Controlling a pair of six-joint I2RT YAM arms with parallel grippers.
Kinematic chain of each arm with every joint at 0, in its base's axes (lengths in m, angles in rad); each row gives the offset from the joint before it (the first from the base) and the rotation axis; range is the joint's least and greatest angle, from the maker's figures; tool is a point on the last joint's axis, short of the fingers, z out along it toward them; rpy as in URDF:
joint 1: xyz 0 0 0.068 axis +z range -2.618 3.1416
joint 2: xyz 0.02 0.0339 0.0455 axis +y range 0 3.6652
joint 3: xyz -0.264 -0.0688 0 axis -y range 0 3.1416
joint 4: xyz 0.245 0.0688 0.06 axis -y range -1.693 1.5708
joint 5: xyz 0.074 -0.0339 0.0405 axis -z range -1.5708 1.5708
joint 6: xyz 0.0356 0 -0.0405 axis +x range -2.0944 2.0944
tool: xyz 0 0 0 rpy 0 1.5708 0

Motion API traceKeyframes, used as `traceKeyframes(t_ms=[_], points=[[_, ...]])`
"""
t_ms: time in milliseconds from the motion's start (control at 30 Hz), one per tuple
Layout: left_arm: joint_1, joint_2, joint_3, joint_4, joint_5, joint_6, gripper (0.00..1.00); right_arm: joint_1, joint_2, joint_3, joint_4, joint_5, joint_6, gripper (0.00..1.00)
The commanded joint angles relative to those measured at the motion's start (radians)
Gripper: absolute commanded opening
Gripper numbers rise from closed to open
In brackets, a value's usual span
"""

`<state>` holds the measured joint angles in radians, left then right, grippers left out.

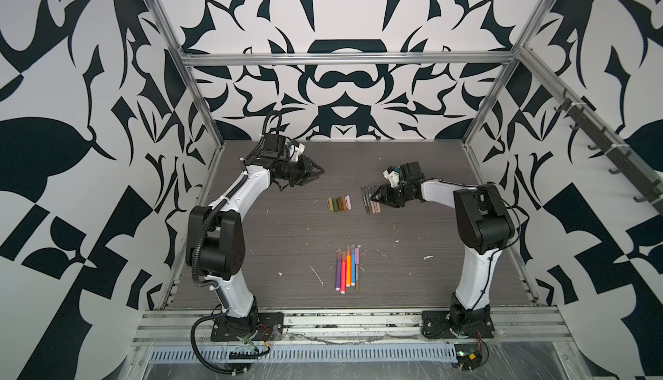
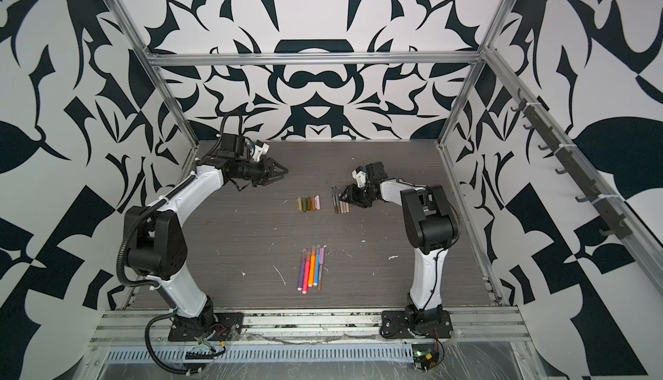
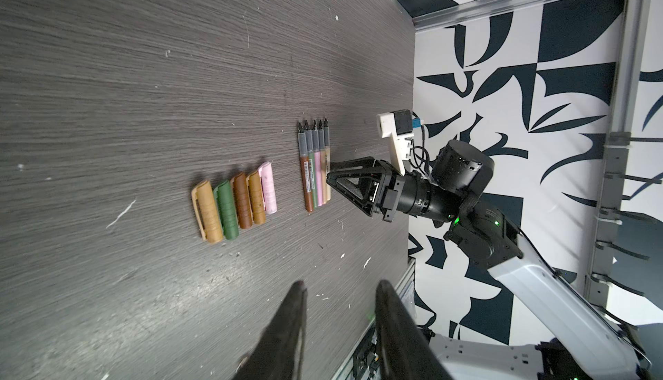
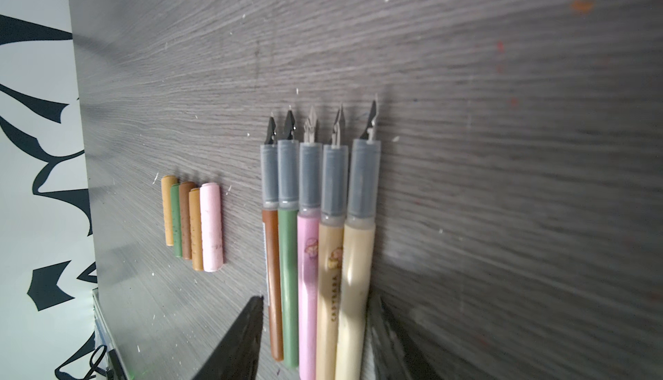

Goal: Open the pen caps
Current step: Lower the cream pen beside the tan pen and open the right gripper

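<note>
I am viewing a dark grey wood-grain table (image 1: 287, 231) enclosed by black-and-white patterned walls (image 1: 344, 84). Five uncapped pens (image 4: 308, 234) are lying side by side, long axes parallel, metal nibs pointing at the back wall. Ribbed opaque pen caps (image 1: 338, 203) are lying near them in a row. The right gripper (image 1: 373, 196) is straddling the smooth barrels, jaws apart. The left gripper (image 1: 320, 174) is hovering, jaws narrowly apart and empty.

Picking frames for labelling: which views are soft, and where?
Right wrist view: row of uncapped muted pens sharpest at the nibs, blurred near the right gripper; left wrist view: short opaque plastic caps crisp, the left gripper out of focus; both top views: dark woodgrain table evenly lit, sharp.
</note>
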<state>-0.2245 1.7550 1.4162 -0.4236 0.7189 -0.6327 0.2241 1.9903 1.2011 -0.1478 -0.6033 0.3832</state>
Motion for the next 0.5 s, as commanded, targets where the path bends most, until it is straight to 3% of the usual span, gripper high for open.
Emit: traceKeyframes(t_ms=[0, 300, 467], points=[[0.004, -0.015, -0.011, 0.006, 0.007, 0.002, 0.36, 0.008, -0.007, 0.000, -0.027, -0.010, 0.005, 0.50], [0.004, -0.012, -0.011, 0.006, 0.010, 0.001, 0.36, 0.008, -0.010, -0.001, -0.030, 0.017, 0.005, 0.51], [0.004, -0.013, -0.011, 0.006, 0.010, 0.001, 0.36, 0.008, -0.044, -0.026, -0.032, 0.096, 0.006, 0.54]])
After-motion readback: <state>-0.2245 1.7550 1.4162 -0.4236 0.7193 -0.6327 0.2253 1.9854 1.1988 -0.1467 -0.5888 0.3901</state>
